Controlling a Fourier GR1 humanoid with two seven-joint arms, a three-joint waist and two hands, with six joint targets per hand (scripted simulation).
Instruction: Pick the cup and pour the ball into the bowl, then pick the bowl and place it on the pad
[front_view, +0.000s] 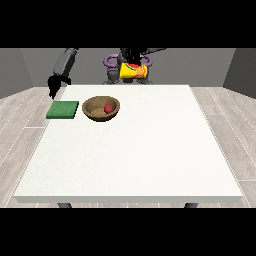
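With the ball (108, 108) already in the bowl (95, 114), the cup (133, 71) is held up by curled fingers; the bowl should be lifted level onto the left pad (63, 110).

I can read no text, label, brand or number anywhere. The cup (133, 71) bears red and orange markings, but I cannot make them out as letters.

Large white table (150, 160) on dark legs; pale grey wood-plank floor (20, 130), plain grey walls (200, 65) behind
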